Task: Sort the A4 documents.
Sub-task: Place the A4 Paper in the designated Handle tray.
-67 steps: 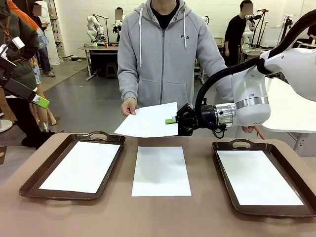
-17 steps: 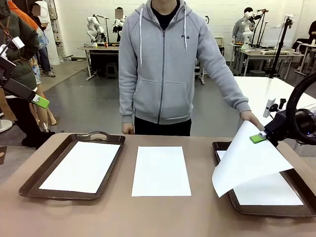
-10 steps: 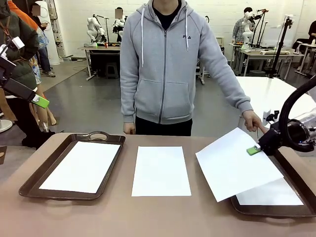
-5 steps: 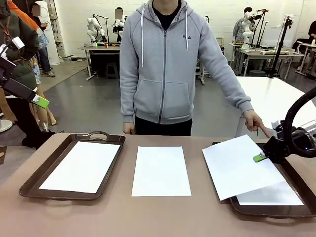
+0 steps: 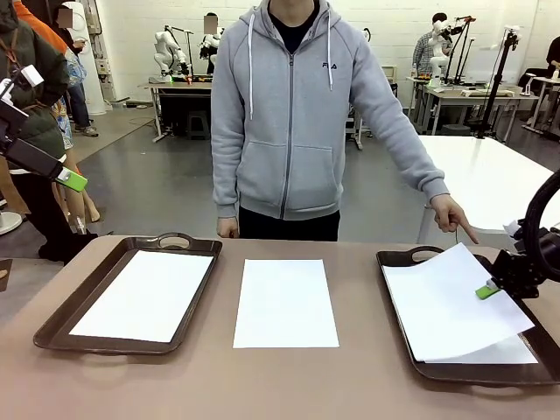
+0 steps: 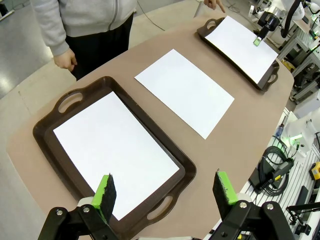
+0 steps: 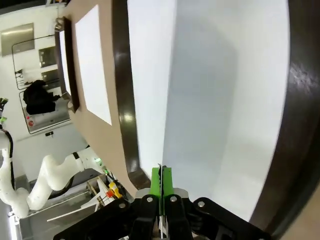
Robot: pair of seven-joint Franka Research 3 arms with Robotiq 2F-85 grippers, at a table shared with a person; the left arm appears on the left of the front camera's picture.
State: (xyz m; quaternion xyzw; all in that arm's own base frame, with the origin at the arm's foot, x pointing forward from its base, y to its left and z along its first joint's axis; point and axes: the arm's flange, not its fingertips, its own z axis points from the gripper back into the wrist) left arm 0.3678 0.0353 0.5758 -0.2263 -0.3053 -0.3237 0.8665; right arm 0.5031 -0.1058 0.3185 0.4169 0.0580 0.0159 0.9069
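Brown tabletop (image 5: 289,376) in a busy workshop: we pinch one A4 sheet over the right tray.

Our right gripper (image 5: 490,289) has its green pads pressed together on the right edge of a held sheet (image 5: 451,302), which sags, slightly curled, above the right tray (image 5: 395,262), covering most of another sheet (image 5: 507,352) lying in that tray. Just beyond the right tray's far handle, the person's hand (image 5: 455,214) points down at it. Left of the right tray, a middle sheet (image 5: 285,302) lies bare on the tabletop, and farther left a left tray (image 5: 61,319) holds a fourth sheet (image 5: 144,293). Our left gripper (image 6: 167,187) hangs above the left tray's near edge with its fingers spread wide, gripping nothing.
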